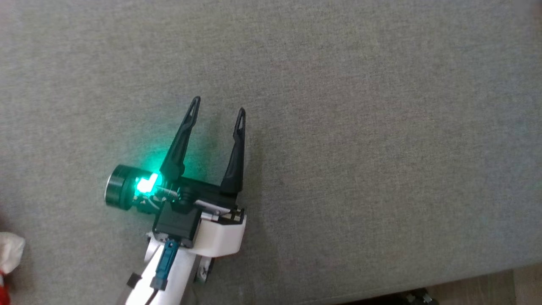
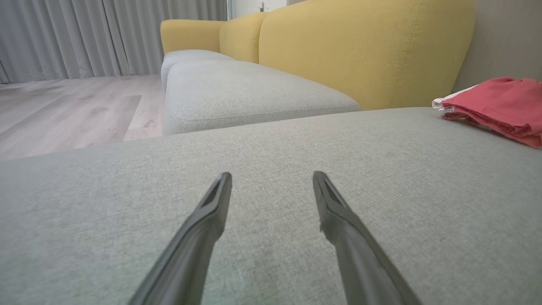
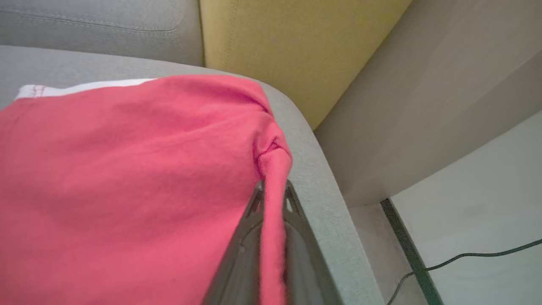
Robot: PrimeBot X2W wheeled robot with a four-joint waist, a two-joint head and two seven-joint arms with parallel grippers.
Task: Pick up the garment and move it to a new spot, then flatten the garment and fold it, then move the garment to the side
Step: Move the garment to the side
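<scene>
The garment is red with a white edge and lies folded flat at the rounded corner of the grey seat cushion. In the right wrist view my right gripper is shut, with a fold of the red fabric pinched between its fingertips. In the left wrist view the garment shows as a flat red pile at the far right of the cushion. My left gripper hovers open over bare grey cushion, nothing between its fingers, well apart from the garment.
A yellow sofa back and another grey seat lie ahead of the left gripper, with wood floor and curtains to the left. The cushion's front edge runs at lower right. A white and red scrap of cloth sits at the left edge. A cable lies on the floor.
</scene>
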